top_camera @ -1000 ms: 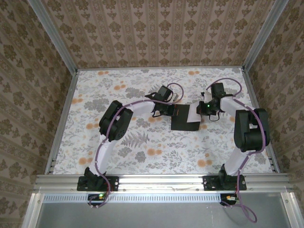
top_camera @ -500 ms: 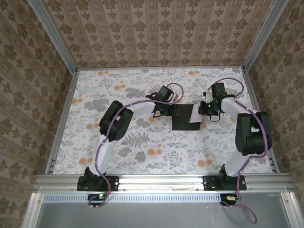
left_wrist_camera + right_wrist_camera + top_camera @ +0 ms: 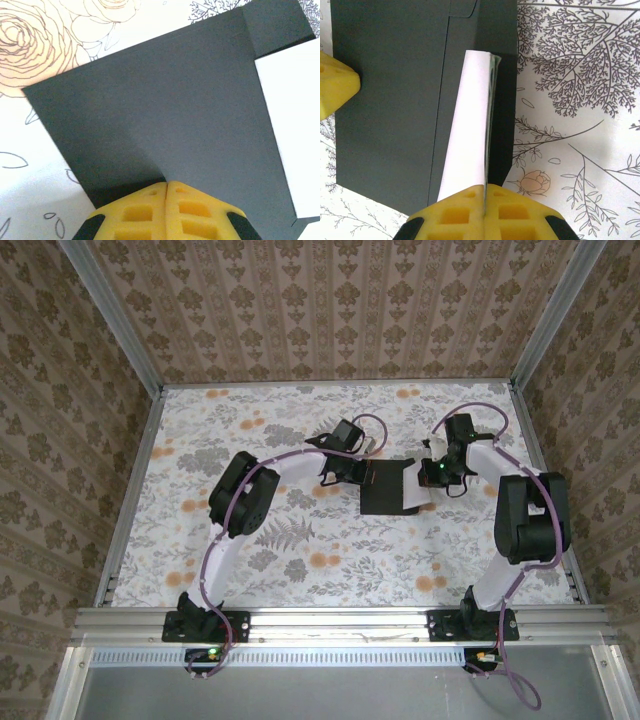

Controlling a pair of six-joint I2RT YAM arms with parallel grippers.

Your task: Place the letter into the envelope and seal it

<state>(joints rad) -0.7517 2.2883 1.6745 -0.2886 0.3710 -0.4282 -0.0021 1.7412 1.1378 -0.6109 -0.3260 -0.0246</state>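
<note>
The black envelope (image 3: pixel 383 490) lies flat mid-table, also seen in the left wrist view (image 3: pixel 165 110) and the right wrist view (image 3: pixel 390 100). My left gripper (image 3: pixel 166 184) is shut, its yellow tips resting on the envelope near its left edge (image 3: pixel 362 476). My right gripper (image 3: pixel 484 189) is shut on the letter (image 3: pixel 470 125), a white card with a green edge. It holds the card nearly on edge over the envelope's right part (image 3: pixel 414 485). From the left wrist the letter (image 3: pixel 292 125) shows white at the right, beside the envelope's flap (image 3: pixel 280 25).
The floral tablecloth (image 3: pixel 300 550) spreads round the envelope on all sides. Aluminium rails (image 3: pixel 130 490) and patterned walls enclose the table at left, right and back. Both arms reach in from the near edge, elbows raised.
The right arm has shifted a little, bringing the letter slightly further over the envelope's right end. The left arm and the envelope have stayed put.
</note>
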